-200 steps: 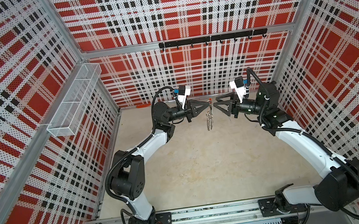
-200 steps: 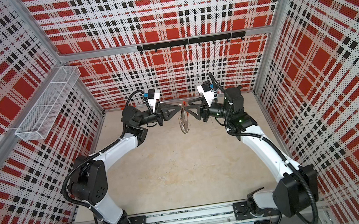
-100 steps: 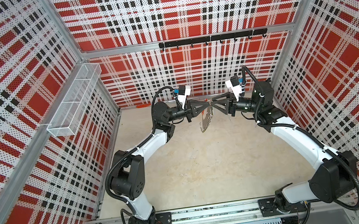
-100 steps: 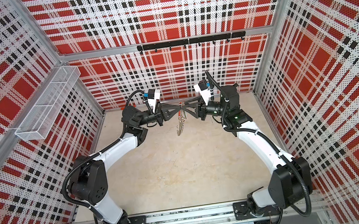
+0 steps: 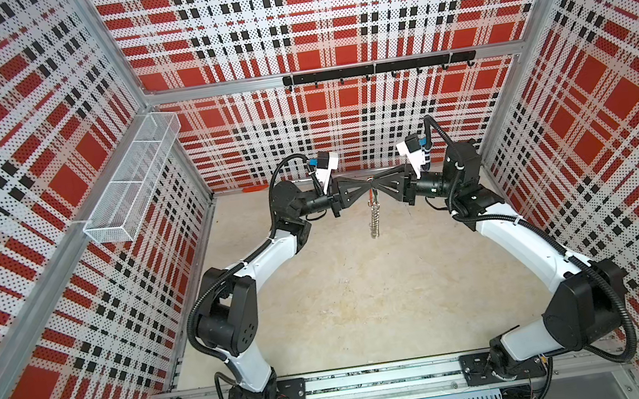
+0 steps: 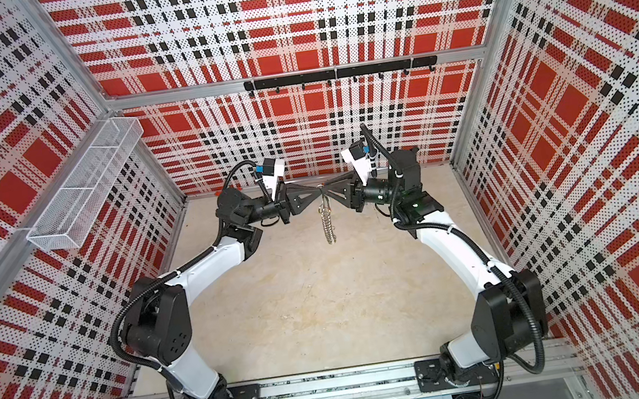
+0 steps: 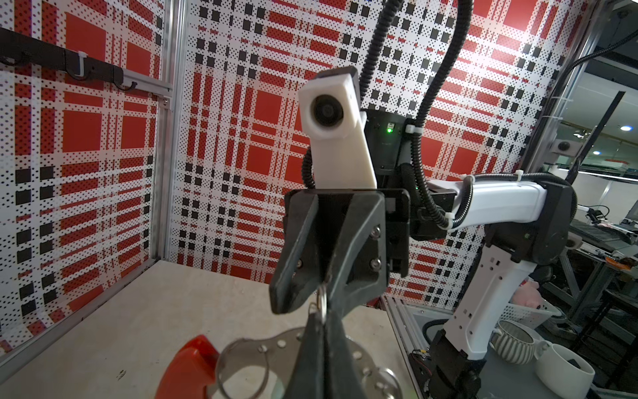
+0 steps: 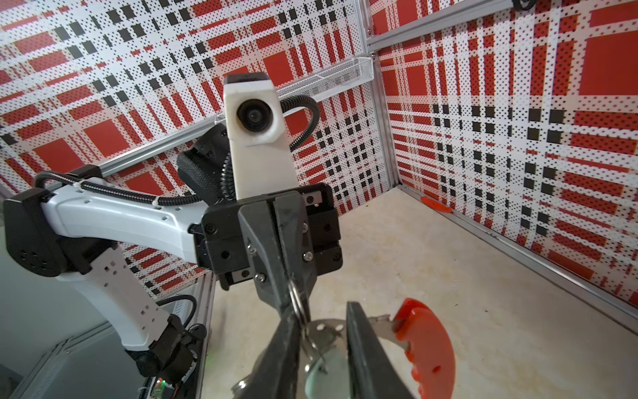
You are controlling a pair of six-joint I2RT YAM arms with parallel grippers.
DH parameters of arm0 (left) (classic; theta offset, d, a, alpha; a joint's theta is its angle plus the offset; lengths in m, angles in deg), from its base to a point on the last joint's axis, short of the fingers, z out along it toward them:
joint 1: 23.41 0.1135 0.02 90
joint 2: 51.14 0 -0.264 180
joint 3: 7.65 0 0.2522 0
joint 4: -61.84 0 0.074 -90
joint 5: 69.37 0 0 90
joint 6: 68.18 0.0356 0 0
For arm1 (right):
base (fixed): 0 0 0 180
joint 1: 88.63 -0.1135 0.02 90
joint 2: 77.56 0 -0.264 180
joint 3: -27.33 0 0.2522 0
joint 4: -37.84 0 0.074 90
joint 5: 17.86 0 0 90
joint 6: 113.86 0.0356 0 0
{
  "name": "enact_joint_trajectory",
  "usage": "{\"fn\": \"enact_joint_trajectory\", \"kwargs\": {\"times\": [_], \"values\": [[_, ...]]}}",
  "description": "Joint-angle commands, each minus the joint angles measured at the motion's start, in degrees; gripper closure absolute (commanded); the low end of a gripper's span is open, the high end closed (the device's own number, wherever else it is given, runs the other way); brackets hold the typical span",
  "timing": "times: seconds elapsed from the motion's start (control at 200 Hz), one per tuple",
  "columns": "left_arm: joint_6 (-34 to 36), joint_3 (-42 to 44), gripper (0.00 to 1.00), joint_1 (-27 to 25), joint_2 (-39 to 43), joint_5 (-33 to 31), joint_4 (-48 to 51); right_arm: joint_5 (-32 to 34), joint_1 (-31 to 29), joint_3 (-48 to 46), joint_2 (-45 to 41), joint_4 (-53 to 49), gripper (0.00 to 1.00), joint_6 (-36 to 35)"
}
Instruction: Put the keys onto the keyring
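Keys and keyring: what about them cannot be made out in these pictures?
- Both top views: the keyring hangs edge-on and is too small; no key can be told apart.
- Left wrist view: the left gripper covers the keyring's middle; the bottom edge cuts it off.
- Right wrist view: the bottom edge cuts off the pale tag between the jaws of the right gripper and the red plastic piece beside them.

One keyring, one wire basket, one hook rail.
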Motion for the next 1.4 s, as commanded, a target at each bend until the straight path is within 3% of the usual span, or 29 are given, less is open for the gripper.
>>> {"fn": "enact_joint_trajectory", "kwargs": {"times": [0.0,0.205,0.361,0.491,0.611,0.707,0.857,1.052,1.393], "values": [[-0.5,-2.2,1.00,-0.1,1.0,0.4,-1.7,-1.1,-0.4,1.5,0.7,1.4,0.82,-0.7],[0.5,-2.2,1.00,0.1,0.2,0.2,-0.4,0.3,-0.5,1.6,0.8,0.5,1.00,-2.1],[8.2,-2.7,0.84,0.4,1.1,-1.3,8.6,4.8,-1.0,3.1,0.0,-6.0,1.00,-8.1],[29.2,-6.5,0.68,0.2,2.6,-5.8,33.1,11.2,-2.2,6.0,0.0,-15.5,1.00,-16.3],[53.2,-11.8,0.62,-1.1,3.0,-13.9,57.5,18.1,-3.7,7.6,0.1,-22.6,1.00,-23.2],[62.0,-13.3,0.61,-1.2,3.1,-16.1,65.8,22.4,-4.7,8.2,0.4,-26.4,1.00,-27.5],[68.6,-15.2,0.61,-0.2,3.4,-14.5,70.5,27.9,-6.6,8.0,0.5,-29.8,1.00,-33.2],[74.0,-24.9,0.65,-0.1,-0.8,-10.1,80.4,28.8,-7.7,6.9,0.0,-29.5,1.00,-34.8],[74.0,-27.1,0.65,-0.8,-2.6,-8.6,82.6,25.7,-7.7,5.3,-1.3,-26.8,1.00,-33.6]]}}
